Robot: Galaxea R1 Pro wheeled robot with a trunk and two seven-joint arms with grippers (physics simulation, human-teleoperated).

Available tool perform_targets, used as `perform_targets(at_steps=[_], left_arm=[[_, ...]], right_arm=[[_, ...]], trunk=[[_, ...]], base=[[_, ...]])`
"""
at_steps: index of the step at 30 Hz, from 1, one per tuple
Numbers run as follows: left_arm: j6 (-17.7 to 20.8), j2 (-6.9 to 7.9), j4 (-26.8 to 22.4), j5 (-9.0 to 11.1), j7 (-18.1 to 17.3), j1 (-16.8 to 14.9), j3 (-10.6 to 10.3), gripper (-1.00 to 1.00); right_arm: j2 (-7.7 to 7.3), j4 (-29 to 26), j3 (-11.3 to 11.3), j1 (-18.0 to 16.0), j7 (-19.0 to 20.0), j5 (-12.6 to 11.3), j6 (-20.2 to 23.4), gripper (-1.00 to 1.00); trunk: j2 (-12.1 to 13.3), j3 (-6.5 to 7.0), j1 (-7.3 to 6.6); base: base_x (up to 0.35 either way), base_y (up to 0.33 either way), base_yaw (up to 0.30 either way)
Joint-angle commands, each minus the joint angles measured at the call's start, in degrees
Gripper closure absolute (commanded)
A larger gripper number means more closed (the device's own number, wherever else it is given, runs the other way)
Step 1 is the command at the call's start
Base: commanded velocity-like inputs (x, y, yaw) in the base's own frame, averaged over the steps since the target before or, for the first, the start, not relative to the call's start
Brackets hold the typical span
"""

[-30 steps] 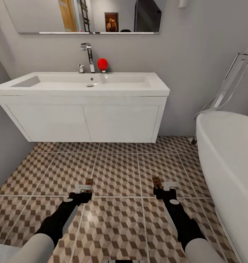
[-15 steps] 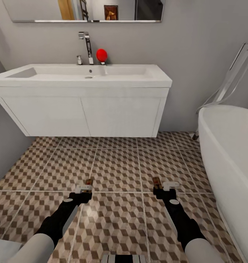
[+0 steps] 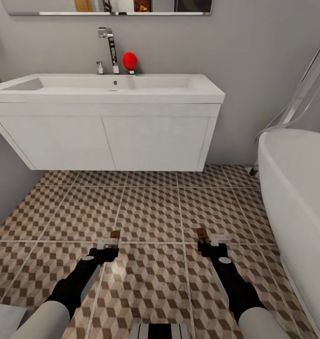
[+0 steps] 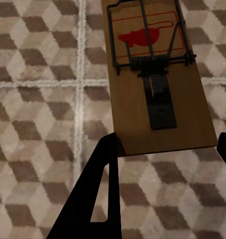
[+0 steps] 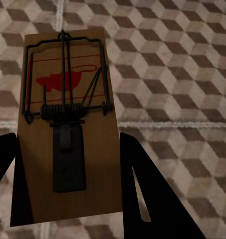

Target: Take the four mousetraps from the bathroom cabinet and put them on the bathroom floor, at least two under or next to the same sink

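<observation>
Camera view has tilted down, sink [image 3: 108, 89] sits higher in view — left gripper [image 3: 109, 244] and right gripper [image 3: 208, 241] each still clenched on a mousetrap, above bathroom floor [image 3: 150, 212]; placement next.

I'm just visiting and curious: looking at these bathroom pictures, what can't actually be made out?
- Floor under the sink: head view, hidden behind the wall-hung unit.
- Bathtub: head view, cut off by the right edge.
- Mirror: head view, cut off by the top edge.
- Left mousetrap: left wrist view, far end cut off by the edge.
- Right mousetrap: right wrist view, sides partly covered by the gripper fingers.
</observation>
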Motion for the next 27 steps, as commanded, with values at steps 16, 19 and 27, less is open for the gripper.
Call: perform_targets(at_steps=[16, 19, 27], left_arm=[[0.37, 0.08, -0.10, 0.67, 0.47, -0.01, -0.39, 1.00], [0.37, 0.06, -0.11, 0.67, 0.47, -0.01, -0.39, 1.00], [0.38, 0.01, -0.04, 0.67, 0.47, -0.01, -0.39, 1.00]], right_arm=[[0.11, -0.86, 0.02, -0.01, -0.22, 0.46, 0.38, 1.00], [0.13, -0.89, 0.05, -0.03, -0.22, 0.46, 0.38, 1.00], [0.14, -0.90, 0.05, -0.03, -0.22, 0.46, 0.38, 1.00]], trunk=[[-0.02, -0.64, -0.01], [-0.02, -0.64, -0.01], [-0.02, -0.64, -0.01]], base=[[0.105, 0.064, 0.000], [0.259, 0.195, 0.000], [0.265, 0.193, 0.000]])
